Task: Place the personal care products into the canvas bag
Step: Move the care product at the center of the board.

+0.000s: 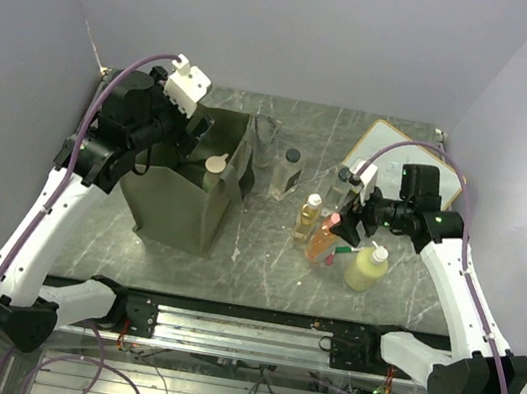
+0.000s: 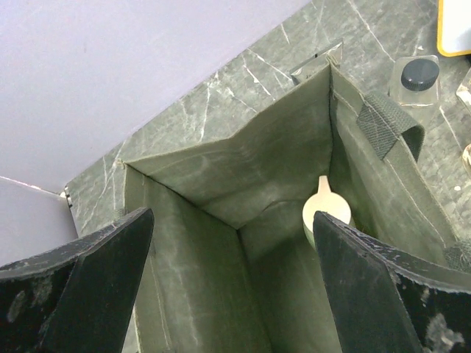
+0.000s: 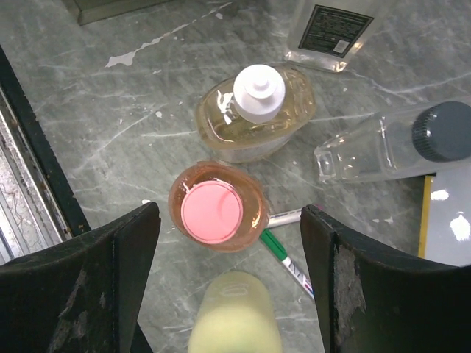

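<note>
On the left of the desk: I see the boxy olive-green canvas bag (image 1: pixel 182 199) standing upright on the grey marbled desk (image 1: pixel 262 268), its mouth open.
Inside the bag: one pale bottle with a beige spout cap (image 2: pixel 326 209) stands against the right-hand wall.
Left hand: my left hand (image 2: pixel 232 287) hangs over the bag's mouth with its fingers spread wide and nothing between them.
Right hand: my right hand (image 3: pixel 232 287) hovers above the cluster of bottles on the right. Its fingers are well apart and grip nothing.
Orange bottle: the round orange bottle with a pink cap (image 3: pixel 213 209) stands upright and shows in the gap between my right fingers, lower down.
Amber bottle: the amber bottle with a white cap (image 3: pixel 257 110) stands just beside the orange one, on its far side.
Yellow-green bottle: the pale yellow-green bottle (image 3: pixel 235 320) sits at the near edge of my right wrist view, close to the orange one.
Clear bottles: a square clear bottle with a dark cap (image 1: pixel 288 171) stands between the bag and the cluster. A second clear dark-capped bottle (image 3: pixel 397 147) is by the whiteboard's edge, and I cannot tell whether it stands or lies.
Marker: a thin green marker pen (image 3: pixel 283 257) lies on the desk just beside the orange bottle.
Whiteboard: the wooden-framed whiteboard (image 1: pixel 393 148) lies at the far right.
</note>
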Controlling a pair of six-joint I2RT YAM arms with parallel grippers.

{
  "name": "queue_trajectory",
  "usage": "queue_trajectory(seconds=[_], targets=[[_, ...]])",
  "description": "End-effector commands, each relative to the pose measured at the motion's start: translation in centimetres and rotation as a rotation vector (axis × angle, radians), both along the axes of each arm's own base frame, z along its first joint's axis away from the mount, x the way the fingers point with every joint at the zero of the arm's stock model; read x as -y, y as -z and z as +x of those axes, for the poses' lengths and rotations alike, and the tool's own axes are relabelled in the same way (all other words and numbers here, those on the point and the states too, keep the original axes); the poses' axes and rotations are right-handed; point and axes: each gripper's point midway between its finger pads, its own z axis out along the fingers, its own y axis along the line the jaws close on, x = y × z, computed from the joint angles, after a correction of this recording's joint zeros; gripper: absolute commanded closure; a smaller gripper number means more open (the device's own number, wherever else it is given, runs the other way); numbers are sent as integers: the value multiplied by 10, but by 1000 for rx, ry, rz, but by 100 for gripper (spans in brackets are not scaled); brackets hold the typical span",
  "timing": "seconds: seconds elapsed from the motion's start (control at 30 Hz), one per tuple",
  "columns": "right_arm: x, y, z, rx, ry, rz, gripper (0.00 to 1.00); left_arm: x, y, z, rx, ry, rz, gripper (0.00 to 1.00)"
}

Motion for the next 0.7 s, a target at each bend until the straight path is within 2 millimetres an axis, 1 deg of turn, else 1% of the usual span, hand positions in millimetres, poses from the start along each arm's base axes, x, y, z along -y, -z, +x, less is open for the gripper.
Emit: queue_trajectory(seconds=[0.0,0.13,0.27,0.3,0.33,0.5,0.67], targets=[[-10,5,2,6,-30,20,24,-11,-1,-2,15,-46,6,1],[-13,10,3,6,-30,31,29,-9,-5,-2,16,-36,1,1],[-15,8,4,17,-34,37,37,-5,-9,-1,19,-22,-9,1],[-15,17,0,-5,-35,32,39,-5,-10,-1,21,-21,-11,1],[-15,19,-1,-10,-37,31,40,-4,-10,-1,21,-19,-12,1],[-16,25,-4,-28,-47,27,46,-5,-8,-1,24,-18,-6,1],[-17,22,-4,-18,-48,30,52,-5,-7,-1,26,-17,2,1]])
